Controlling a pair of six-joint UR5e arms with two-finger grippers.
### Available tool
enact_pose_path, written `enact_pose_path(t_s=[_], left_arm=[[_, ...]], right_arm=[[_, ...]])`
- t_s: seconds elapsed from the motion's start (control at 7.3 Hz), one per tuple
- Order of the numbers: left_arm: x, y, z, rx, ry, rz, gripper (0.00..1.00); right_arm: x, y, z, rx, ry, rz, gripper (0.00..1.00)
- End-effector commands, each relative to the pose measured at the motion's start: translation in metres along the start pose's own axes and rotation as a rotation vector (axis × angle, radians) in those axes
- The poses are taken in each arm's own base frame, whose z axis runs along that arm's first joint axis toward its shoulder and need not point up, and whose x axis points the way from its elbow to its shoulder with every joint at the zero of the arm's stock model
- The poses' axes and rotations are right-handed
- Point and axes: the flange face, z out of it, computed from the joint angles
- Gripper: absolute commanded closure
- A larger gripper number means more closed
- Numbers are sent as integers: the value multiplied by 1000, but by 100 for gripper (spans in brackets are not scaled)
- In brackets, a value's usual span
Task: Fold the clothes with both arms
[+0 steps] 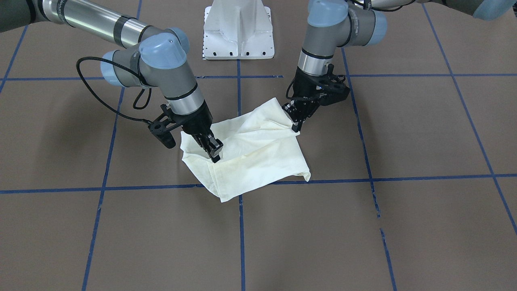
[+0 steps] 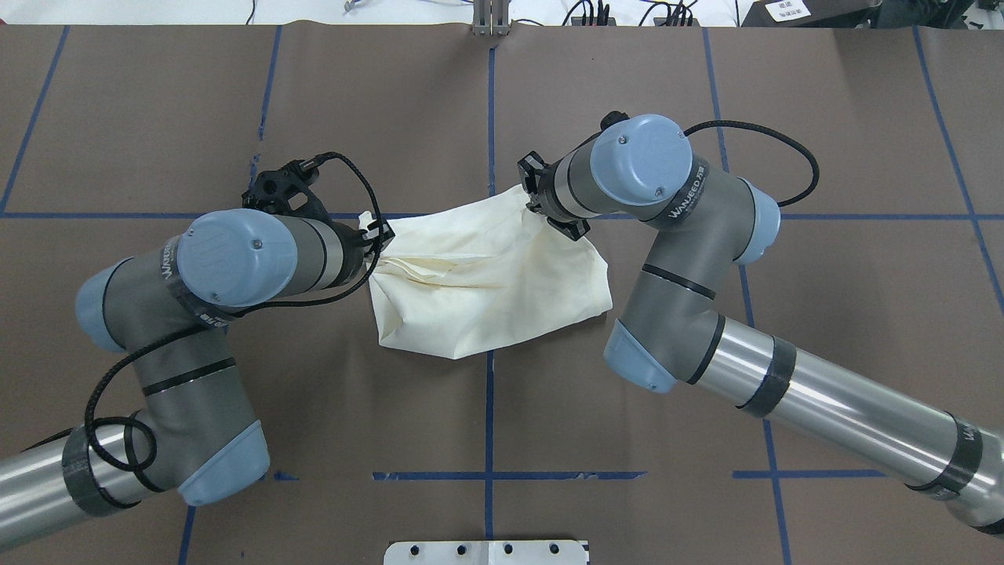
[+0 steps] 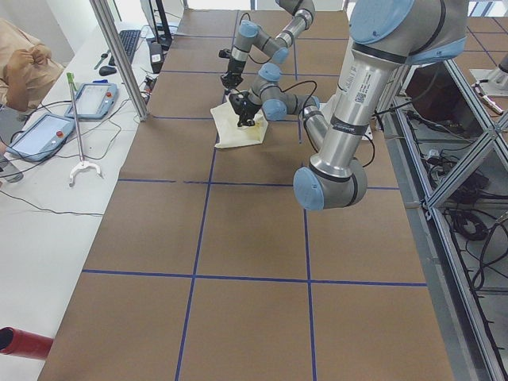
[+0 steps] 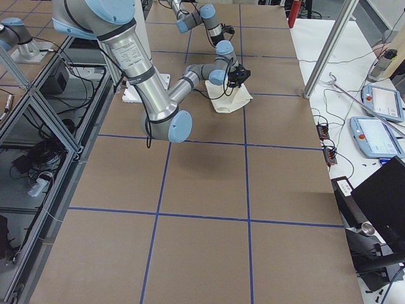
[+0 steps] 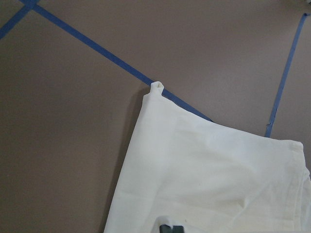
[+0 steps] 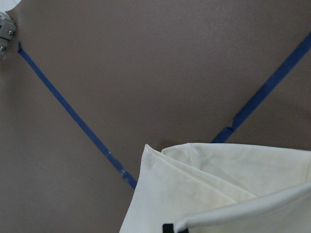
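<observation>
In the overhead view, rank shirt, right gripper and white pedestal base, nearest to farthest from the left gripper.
1. shirt: touching it, mid-view.
2. right gripper: across the shirt, right of centre.
3. white pedestal base: bottom edge.

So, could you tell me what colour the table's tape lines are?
Blue tape lines, clearest in the overhead view.

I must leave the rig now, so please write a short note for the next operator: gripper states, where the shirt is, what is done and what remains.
Left gripper appears shut on the shirt edge nearer the white base.
Right gripper appears shut on a fold at its far side.
Shirt lies partly folded and rumpled on the table, print hidden.
Still to do: complete the fold, flatten, release.
</observation>
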Motion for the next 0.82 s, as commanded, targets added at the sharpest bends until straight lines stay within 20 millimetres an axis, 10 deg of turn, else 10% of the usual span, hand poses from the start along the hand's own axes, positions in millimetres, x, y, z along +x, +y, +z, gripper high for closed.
enact_pose_path(t_s=[0.0, 0.27, 0.55, 0.68], left_arm=[[-3, -57, 44, 67, 36, 69, 100], [12, -64, 42, 74, 57, 86, 39], [-3, -63, 7, 37, 102, 86, 54], [-20, -56, -2, 2, 105, 86, 96]], right_arm=[[-22, -14, 41, 19, -1, -3, 100], [-23, -20, 51, 20, -7, -20, 100], [-24, -20, 50, 21, -9, -20, 100], [-25, -21, 49, 21, -11, -19, 100]])
